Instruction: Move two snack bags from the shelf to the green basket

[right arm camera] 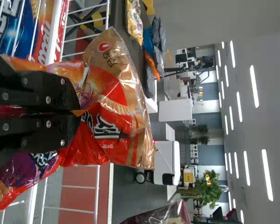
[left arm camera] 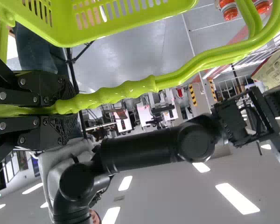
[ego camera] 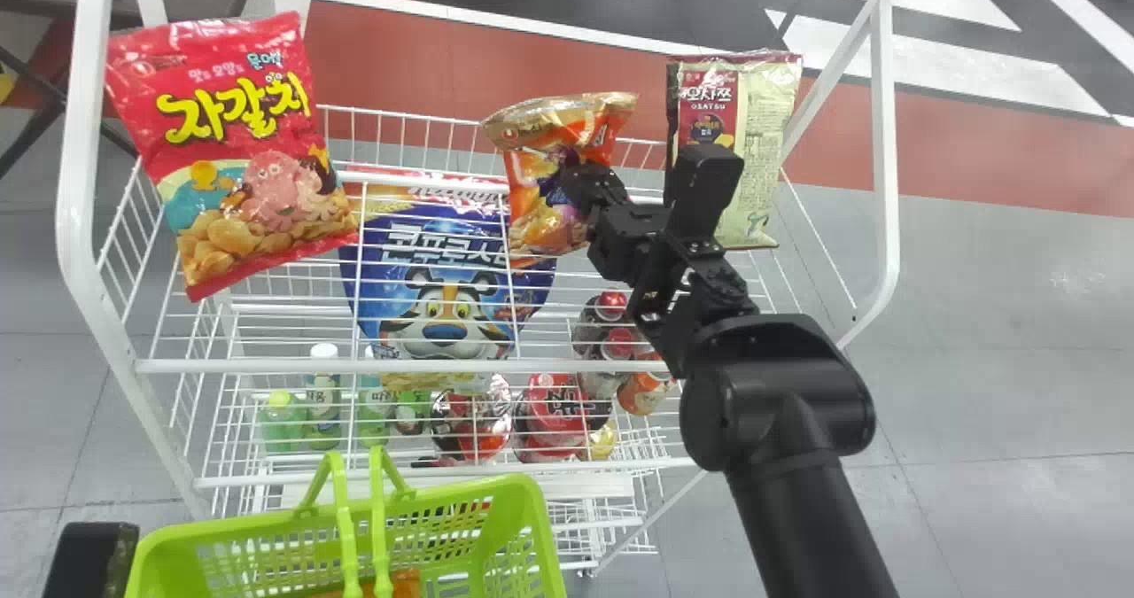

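orange snack bag [right arm camera: 115, 95] is pinched in the right gripper [right arm camera: 78, 112], so the pick looks made and a lowering carry should follow, leftward and robotward of that gripper, into the green basket [ego camera: 461, 492], its handle [left arm camera: 116, 93] clenched by the left gripper [left arm camera: 77, 106].

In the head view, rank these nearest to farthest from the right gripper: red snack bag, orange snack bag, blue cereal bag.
1. Orange snack bag, held in the right gripper.
2. Blue cereal bag, to its left.
3. Red snack bag, far left.
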